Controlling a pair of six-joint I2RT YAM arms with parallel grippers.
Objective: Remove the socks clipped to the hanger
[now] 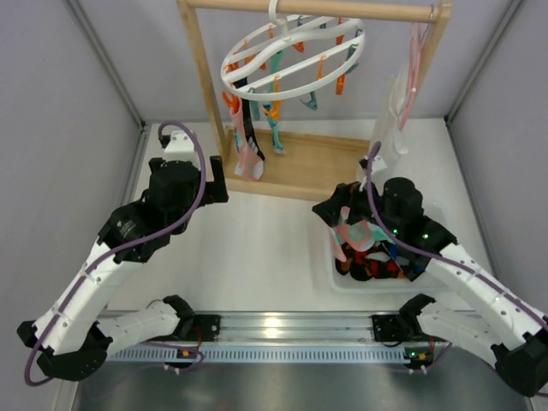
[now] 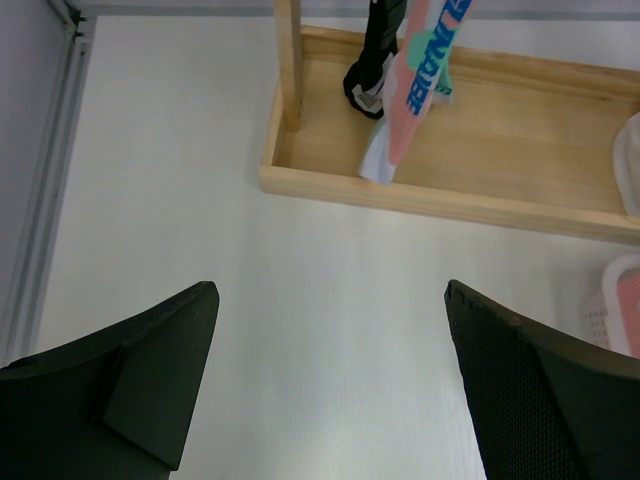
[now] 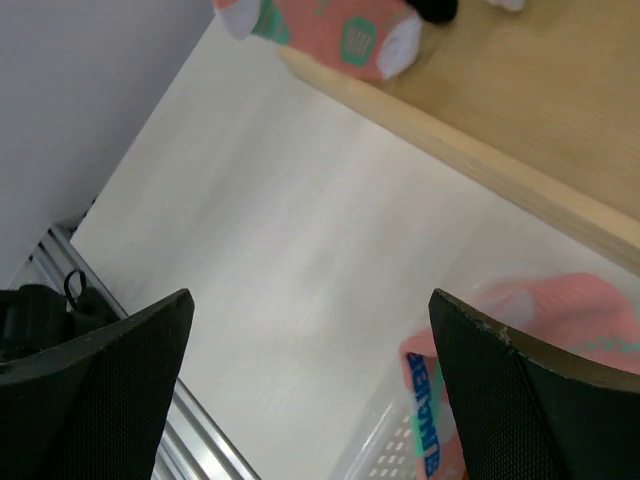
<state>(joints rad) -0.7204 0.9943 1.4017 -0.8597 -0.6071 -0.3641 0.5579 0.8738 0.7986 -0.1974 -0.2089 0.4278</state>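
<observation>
Arms folded low, jaws spread, empty.
Left gripper [image 1: 216, 181] centre left; right gripper [image 1: 341, 205] lower right above socks [image 1: 361, 234] in bin [image 1: 336, 276].

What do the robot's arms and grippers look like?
Both arms have white shells with black joints, the left arm and right arm alike. A purple cable runs along each. Small green lights glow on the right one. The left gripper and right gripper have black wedge-shaped fingers.

Left arm [image 1: 103, 265] elbow bent, wrist forward. Left gripper [image 2: 330, 292] jaws wide apart, nothing between. Right arm [image 1: 479, 282] bent inward. Right gripper [image 3: 310, 296] jaws wide apart, empty.
</observation>
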